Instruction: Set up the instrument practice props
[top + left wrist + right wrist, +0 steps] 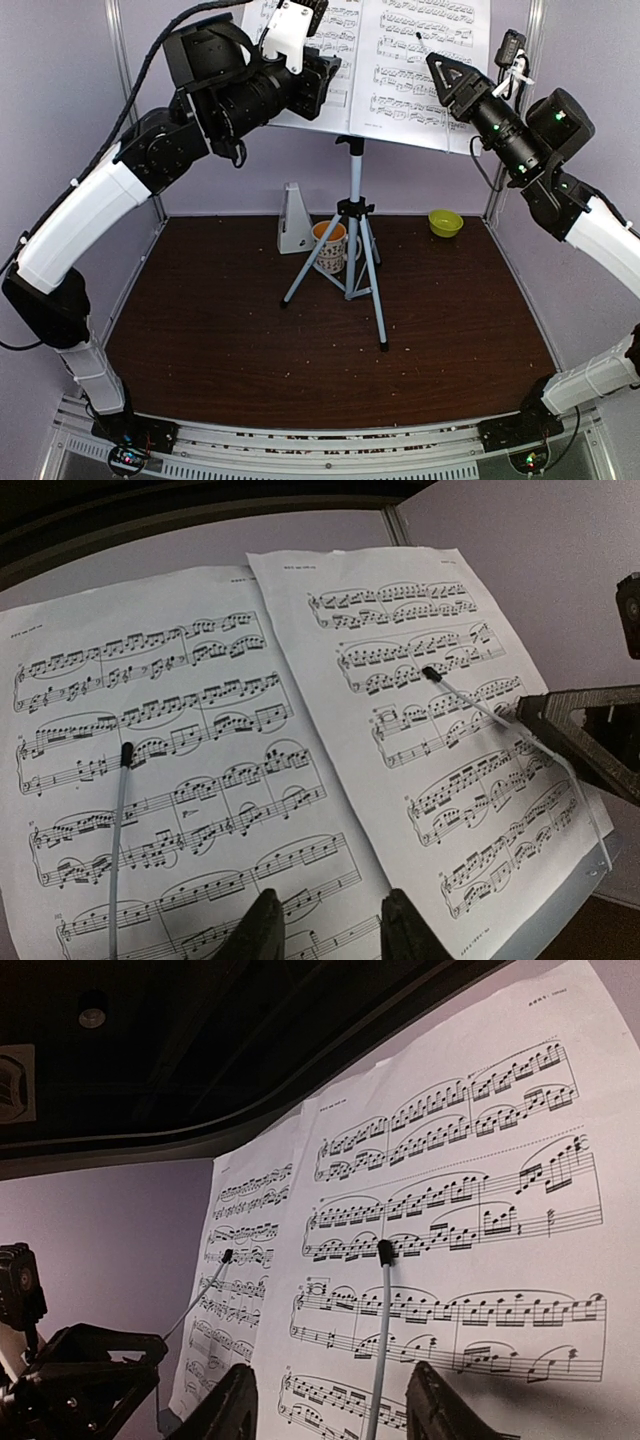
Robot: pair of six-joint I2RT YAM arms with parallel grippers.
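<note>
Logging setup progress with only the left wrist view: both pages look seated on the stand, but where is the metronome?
Observer: The metronome stands on the table, left of the stand's tripod, toward the back wall.
Reviewer: Anything crowding the tripod?
Observer: A patterned mug sits in among its legs; I can't tell whether they touch.
Reviewer: And the right claw?
Observer: The right wrist view shows the right claw open, facing the right page, holding nothing.
</note>
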